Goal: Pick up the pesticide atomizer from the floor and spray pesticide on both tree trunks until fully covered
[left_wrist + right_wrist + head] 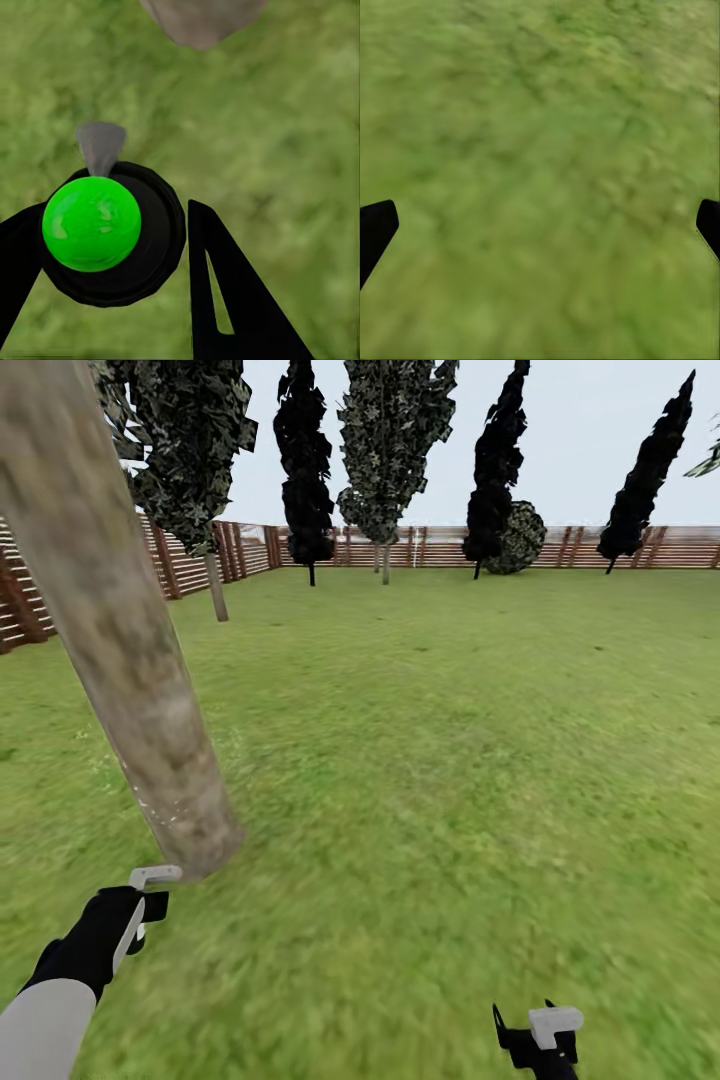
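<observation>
My left gripper [112, 289] is shut on the pesticide atomizer [91, 223], a black round body with a bright green cap and a grey nozzle [100, 145]. The nozzle points toward the foot of the near tree trunk [202, 19]. In the head view that thick mottled beige-grey trunk [120, 660] leans across the left side, and my left gripper [140, 905] is just below and left of its base. A second tree [217, 592] with a green-grey crown stands farther back by the fence. My right gripper [535, 1045] hangs open over bare grass [540, 150].
Flat green lawn [450, 760] stretches ahead and to the right. A brown slatted fence [640, 550] rings the far side and the left. Near-black narrow conifers [305, 470] and another green-grey tree [385, 450] stand along it.
</observation>
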{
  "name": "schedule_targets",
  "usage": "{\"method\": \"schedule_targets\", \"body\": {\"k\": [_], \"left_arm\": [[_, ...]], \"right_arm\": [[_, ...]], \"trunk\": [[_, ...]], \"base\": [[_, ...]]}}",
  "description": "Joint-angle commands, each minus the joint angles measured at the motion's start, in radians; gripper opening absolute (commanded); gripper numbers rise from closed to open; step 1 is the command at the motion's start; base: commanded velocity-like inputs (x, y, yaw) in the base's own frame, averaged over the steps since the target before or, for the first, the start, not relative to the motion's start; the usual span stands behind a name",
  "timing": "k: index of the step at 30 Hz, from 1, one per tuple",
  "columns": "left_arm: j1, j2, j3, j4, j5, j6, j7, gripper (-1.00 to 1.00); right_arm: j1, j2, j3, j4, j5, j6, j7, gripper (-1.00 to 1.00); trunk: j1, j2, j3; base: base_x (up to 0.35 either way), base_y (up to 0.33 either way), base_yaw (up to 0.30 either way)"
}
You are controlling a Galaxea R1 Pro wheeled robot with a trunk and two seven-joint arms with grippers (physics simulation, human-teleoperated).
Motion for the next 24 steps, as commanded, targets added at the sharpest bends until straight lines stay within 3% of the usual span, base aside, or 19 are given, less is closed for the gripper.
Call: {"method": "schedule_targets", "body": {"k": [1, 10, 24], "left_arm": [[-0.001, -0.001, 0.002, -0.001, -0.010, 0.005, -0.003, -1.00], [-0.001, -0.002, 0.002, -0.001, -0.008, 0.005, -0.003, -1.00], [-0.001, -0.002, 0.003, -0.001, -0.007, 0.005, -0.003, -1.00]], "right_arm": [[-0.001, 0.000, -0.008, 0.001, 0.011, -0.004, -0.001, 1.00], [-0.001, 0.000, -0.009, 0.001, 0.011, -0.004, -0.001, 1.00], [-0.001, 0.000, -0.008, 0.001, 0.011, -0.004, -0.001, 1.00]], "trunk": [[0.000, 0.000, -0.001], [0.000, 0.000, -0.001], [0.000, 0.000, -0.001]], "base": [[0.184, -0.230, 0.095], [0.187, -0.227, 0.019], [0.186, -0.224, 0.264]]}}
